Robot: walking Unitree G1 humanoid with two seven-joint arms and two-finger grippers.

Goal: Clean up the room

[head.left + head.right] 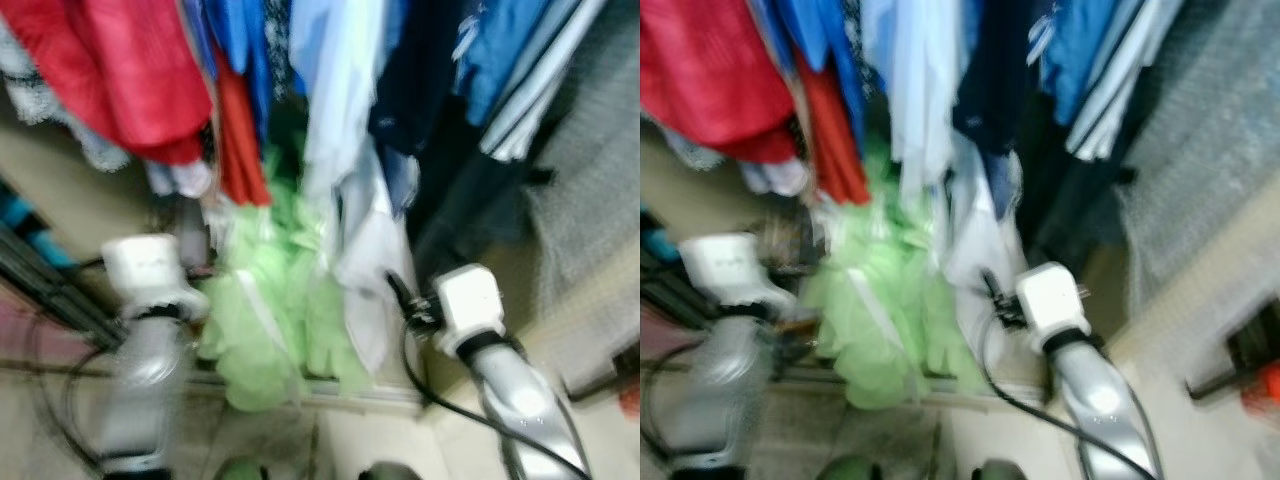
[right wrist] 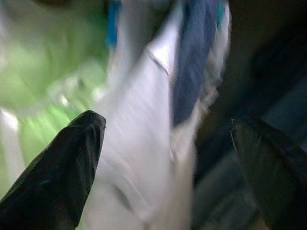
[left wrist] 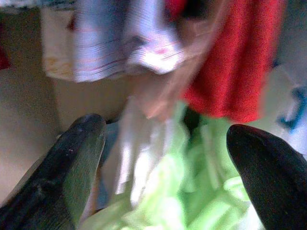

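Hanging clothes (image 1: 340,90) crowd the blurred view: red, blue, white and dark garments, with a light green garment (image 1: 270,310) drooping low between both arms. The left gripper (image 3: 165,167) and right gripper (image 2: 165,167) face them, fingers spread wide, holding nothing.

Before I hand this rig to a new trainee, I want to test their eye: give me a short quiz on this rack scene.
1. True or false: both tools are open.
2. Which garment hangs lowest between the two arms? A) light green garment B) red garment C) dark navy garment
3. Fill in: the right tool points at a ____ garment.

Key: 1. True; the left tool and the right tool each show two spread fingers with nothing between them. 2. A. 3. White.
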